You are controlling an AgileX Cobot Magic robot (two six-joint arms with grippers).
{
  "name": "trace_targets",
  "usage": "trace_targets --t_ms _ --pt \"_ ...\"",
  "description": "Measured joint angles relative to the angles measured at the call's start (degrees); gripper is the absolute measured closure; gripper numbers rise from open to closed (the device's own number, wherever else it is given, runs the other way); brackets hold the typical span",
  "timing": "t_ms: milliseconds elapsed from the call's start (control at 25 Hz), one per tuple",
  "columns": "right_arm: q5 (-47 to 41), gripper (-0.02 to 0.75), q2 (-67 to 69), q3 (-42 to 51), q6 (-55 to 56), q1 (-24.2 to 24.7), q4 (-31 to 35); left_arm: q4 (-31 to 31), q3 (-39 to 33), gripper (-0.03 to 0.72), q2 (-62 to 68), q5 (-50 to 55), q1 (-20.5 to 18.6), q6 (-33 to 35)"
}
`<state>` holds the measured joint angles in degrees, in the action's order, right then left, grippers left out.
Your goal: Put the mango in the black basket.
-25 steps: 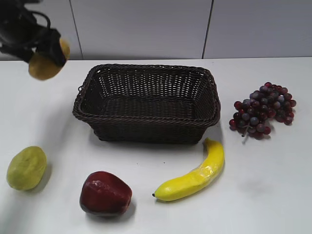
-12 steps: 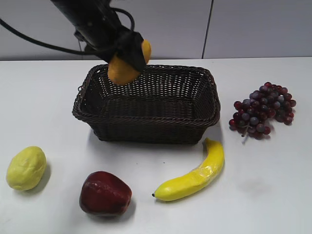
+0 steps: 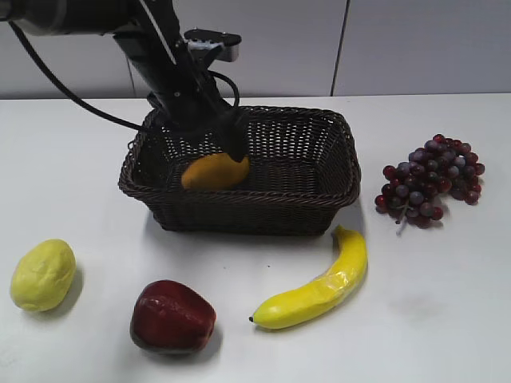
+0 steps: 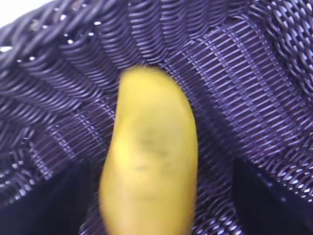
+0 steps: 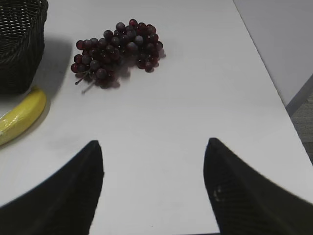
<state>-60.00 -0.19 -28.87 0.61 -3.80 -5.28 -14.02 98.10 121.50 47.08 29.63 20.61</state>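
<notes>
The orange-yellow mango (image 3: 214, 172) lies inside the black basket (image 3: 239, 197), at its left-middle. In the left wrist view the mango (image 4: 149, 161) is blurred over the woven basket floor (image 4: 254, 98). My left gripper (image 3: 229, 140) is just above the mango inside the basket. Its jaws (image 4: 160, 165) are open, with a gap between the mango and each finger. My right gripper (image 5: 152, 147) is open and empty above bare table; it does not show in the exterior view.
A pale yellow-green fruit (image 3: 43, 274), a red apple (image 3: 172, 317) and a banana (image 3: 318, 289) lie in front of the basket. Dark grapes (image 3: 432, 180) lie to its right, and also show in the right wrist view (image 5: 115, 51).
My left arm carried the mango from the far left over the basket rim and down into the basket. The jaws now stand apart from the mango.
</notes>
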Motion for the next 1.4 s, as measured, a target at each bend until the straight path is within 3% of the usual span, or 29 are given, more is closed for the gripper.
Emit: trace_targets --t_ms 400,560,760,960,1400 --pt "0.0 0.239 0.0 0.0 0.0 0.0 0.0 10.6 9.3 0.041 -10.8 13.8 -1.8 -1.1" --pt "0.0 0.239 0.0 0.0 0.0 0.0 0.0 14.9 9.8 0.057 -15.1 20.8 -6.1 -2.1" --pt "0.0 0.239 0.0 0.0 0.0 0.0 0.0 16.7 8.0 0.124 -16.1 22.0 -14.4 -10.0" --pt "0.0 0.239 0.0 0.0 0.0 0.0 0.0 16.7 -2.1 0.139 -20.4 22.2 -19.8 -12.6" --pt "0.0 0.239 0.0 0.0 0.0 0.0 0.0 13.2 -36.5 0.142 -40.8 22.5 -20.7 -13.3"
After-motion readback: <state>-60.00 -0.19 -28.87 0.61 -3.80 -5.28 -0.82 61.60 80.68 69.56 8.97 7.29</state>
